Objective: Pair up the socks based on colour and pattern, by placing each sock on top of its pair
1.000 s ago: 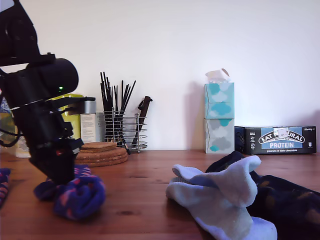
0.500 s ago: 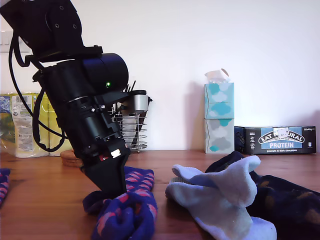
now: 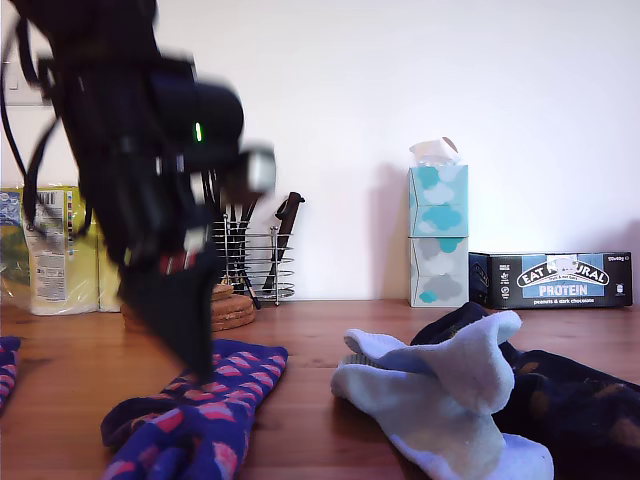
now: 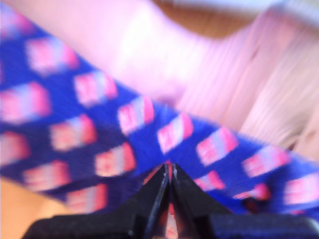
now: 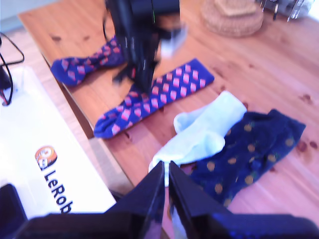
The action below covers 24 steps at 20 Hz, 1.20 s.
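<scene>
My first gripper [image 4: 169, 172] is shut, its tips pinching the blue-purple sock with pink diamonds [image 4: 99, 134]. The exterior view shows that arm blurred on its left, tip [image 3: 198, 368] down on the stretched-out diamond sock [image 3: 215, 410]. A second diamond sock [image 5: 87, 64] lies beyond it, just showing at the exterior view's left edge [image 3: 6, 365]. A pale blue sock [image 3: 440, 390] lies folded against a dark navy sock with orange spots [image 3: 570, 400]. My second gripper [image 5: 165, 172] hangs high above the table, shut on nothing.
Cork coasters [image 3: 228, 305], a wire holder of black sticks [image 3: 245, 255], stacked tissue boxes [image 3: 438, 235] and a protein bar box [image 3: 560, 280] line the back. A white LeRobot-marked surface [image 5: 50, 169] borders the table edge.
The first arm carried the bunched diamond sock toward the exterior view's right, then swung back and up. The sock now lies drawn out lengthwise.
</scene>
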Available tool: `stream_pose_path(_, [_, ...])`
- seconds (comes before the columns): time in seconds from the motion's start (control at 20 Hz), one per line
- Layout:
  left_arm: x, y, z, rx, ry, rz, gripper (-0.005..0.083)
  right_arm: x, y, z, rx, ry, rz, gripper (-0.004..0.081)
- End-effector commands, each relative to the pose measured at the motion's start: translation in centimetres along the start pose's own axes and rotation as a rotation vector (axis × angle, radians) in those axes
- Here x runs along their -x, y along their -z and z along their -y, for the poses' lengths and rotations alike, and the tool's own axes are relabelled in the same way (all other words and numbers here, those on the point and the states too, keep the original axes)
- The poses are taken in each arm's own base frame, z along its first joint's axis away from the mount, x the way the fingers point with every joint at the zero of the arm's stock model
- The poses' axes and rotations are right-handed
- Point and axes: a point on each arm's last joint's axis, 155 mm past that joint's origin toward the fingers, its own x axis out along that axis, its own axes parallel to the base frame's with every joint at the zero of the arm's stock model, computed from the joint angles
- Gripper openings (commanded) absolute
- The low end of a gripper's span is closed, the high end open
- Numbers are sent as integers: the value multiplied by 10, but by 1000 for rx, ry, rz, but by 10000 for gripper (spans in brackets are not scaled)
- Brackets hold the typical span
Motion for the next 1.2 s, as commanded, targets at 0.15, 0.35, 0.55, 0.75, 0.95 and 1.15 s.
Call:
stream_pose_path(0.15, [55, -22, -10, 59, -62, 158, -21, 0, 1, -2, 10, -10, 2, -13])
stream_pose_path(0.35, [65, 20, -38, 228, -118, 93, -21, 0, -4, 0, 20, 2, 19, -13])
stream_pose_path(0.55, [74, 69, -41, 395, -164, 10, -21, 0, -7, 1, 43, 5, 33, -13])
stream_pose_path(0.75, [90, 125, -23, 585, -221, -135, -21, -8, -13, 2, 69, 4, 28, -13])
stream_pose_path(0.95, [110, 173, 10, 799, -225, -293, 6, -24, -13, 1, 108, -19, -27, -13])
stream_pose_path(1.15, [114, 180, 7, 905, -279, -298, 470, -37, -10, -8, 129, -87, -72, -13])
